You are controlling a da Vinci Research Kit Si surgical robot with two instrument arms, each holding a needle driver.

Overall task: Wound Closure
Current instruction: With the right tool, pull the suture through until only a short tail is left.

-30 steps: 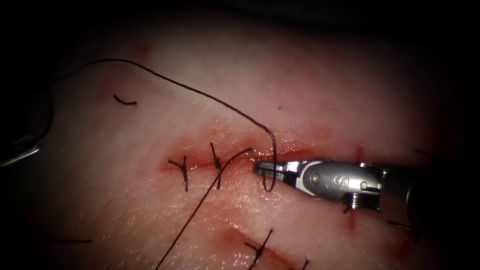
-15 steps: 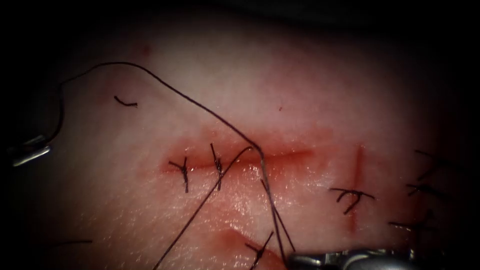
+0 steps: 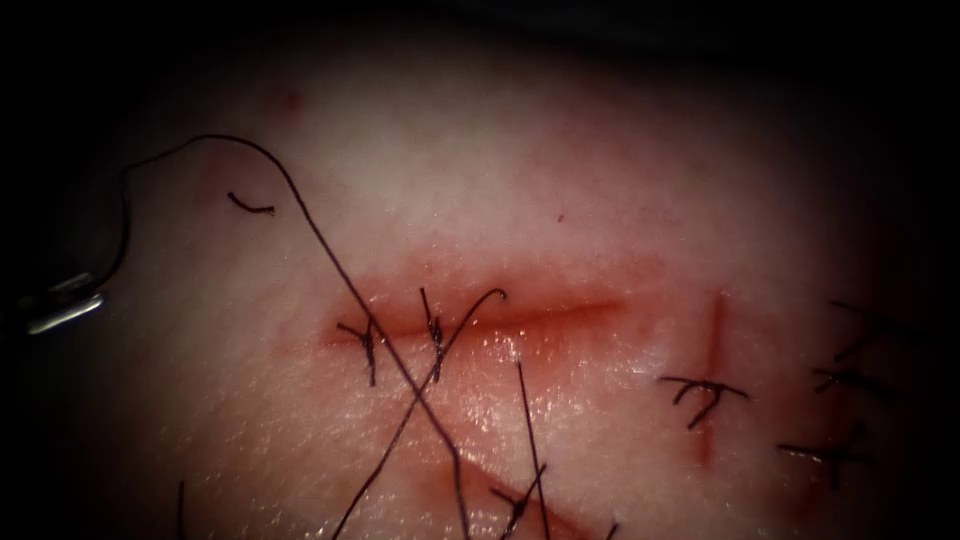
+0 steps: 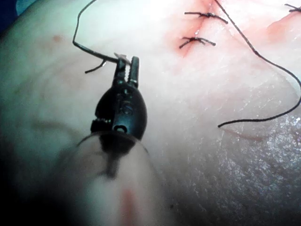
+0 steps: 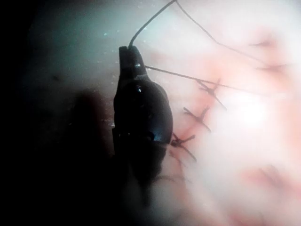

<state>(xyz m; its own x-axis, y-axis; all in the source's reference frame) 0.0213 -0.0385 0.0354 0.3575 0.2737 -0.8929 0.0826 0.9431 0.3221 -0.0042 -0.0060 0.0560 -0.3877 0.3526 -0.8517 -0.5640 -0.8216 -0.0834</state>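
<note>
The cut (image 3: 545, 312) runs across the tissue (image 3: 600, 180), with two stitches (image 3: 368, 348) at its left end. At the far left, my left tool (image 3: 62, 305) is shut on the needle (image 3: 300, 205). From there the thread arcs up, then slants down over the stitches and out of the picture's bottom. In the left wrist view the left tool (image 4: 127, 59) grips the needle (image 4: 94, 51), and a pale glint sits at its tips. A free tail (image 3: 470, 310) curls at the cut. My right tool (image 5: 128, 48) is shut on the thread (image 5: 150, 21).
A short vertical cut with a stitch (image 3: 705, 390) lies to the right, with more stitches (image 3: 840, 380) beyond it. Another stitched cut (image 3: 520, 505) runs along the bottom. A loose cut end of thread (image 3: 250, 205) lies at the upper left.
My right tool left the cut's middle and went down out of the endoscope view with the thread. The loop over the cut was drawn down and now crosses the left stitches.
</note>
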